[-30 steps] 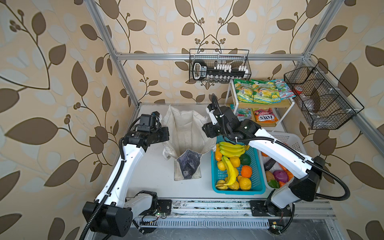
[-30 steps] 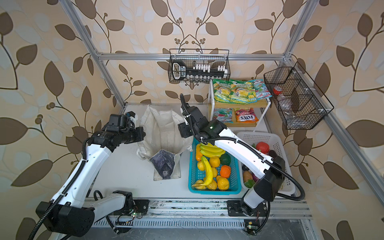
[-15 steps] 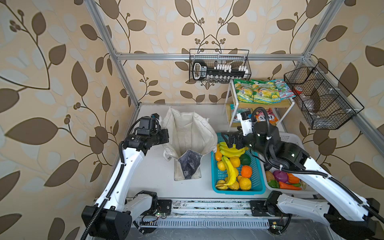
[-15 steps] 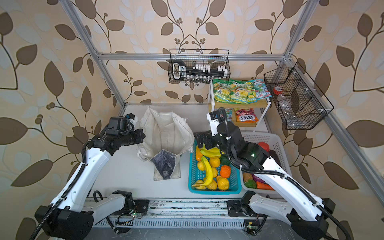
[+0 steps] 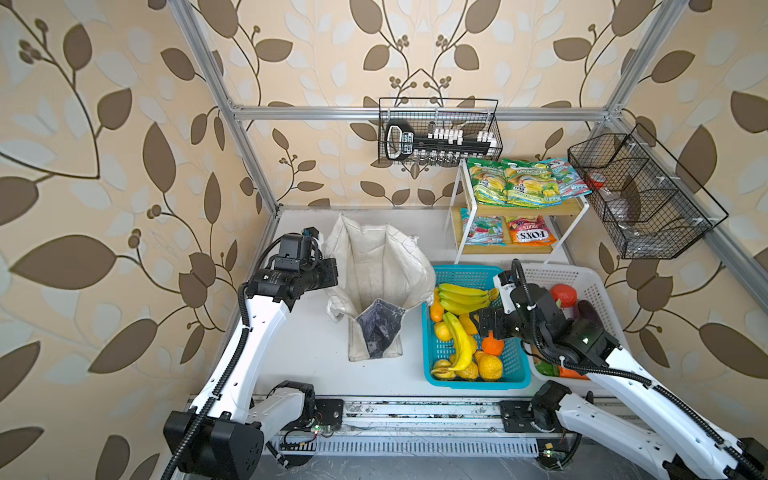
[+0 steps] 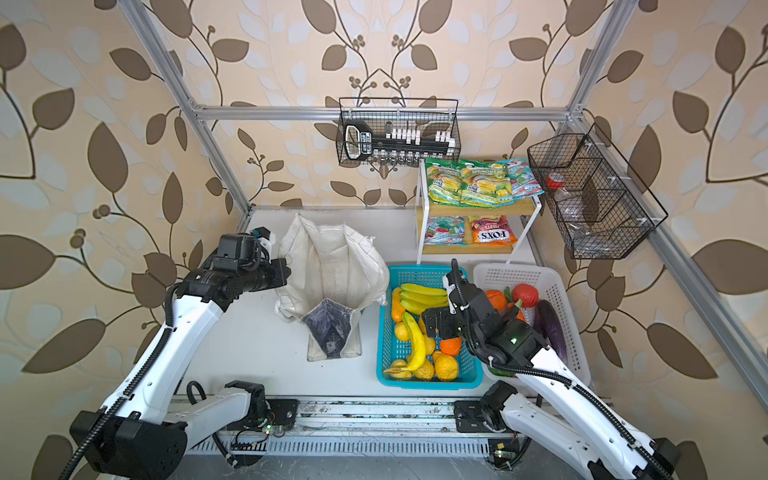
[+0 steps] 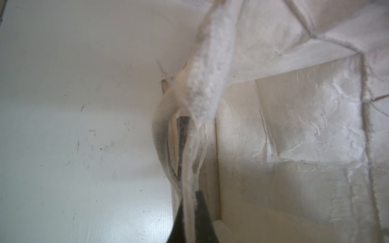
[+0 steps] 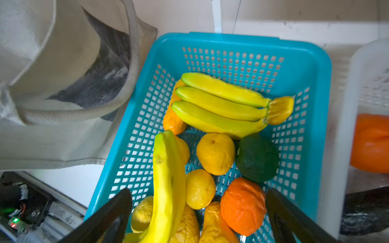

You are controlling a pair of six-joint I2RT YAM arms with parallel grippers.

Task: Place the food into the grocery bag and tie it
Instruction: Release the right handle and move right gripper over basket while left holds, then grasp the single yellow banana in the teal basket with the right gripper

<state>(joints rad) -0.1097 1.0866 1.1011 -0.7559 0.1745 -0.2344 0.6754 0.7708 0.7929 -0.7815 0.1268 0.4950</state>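
Right gripper (image 8: 197, 194), jaws wide and empty, hangs over the blue basket (image 5: 478, 384), right of centre in a top view. The orange (image 5: 493, 345) lies beneath its fingers, with the banana bunch (image 5: 461, 297) just above it in the frame, long axis running across. Left gripper (image 7: 190, 216) pinches the handle (image 7: 208, 88) of the grocery bag (image 5: 378, 266), centre frame.

I see the white tabletop (image 5: 316, 374) carrying the grocery bag (image 5: 378, 266) near its middle. Right of it, the blue basket (image 5: 473, 384) and the white basket (image 5: 557, 276) sit side by side, with a small two-tier rack (image 5: 511, 249) behind them.
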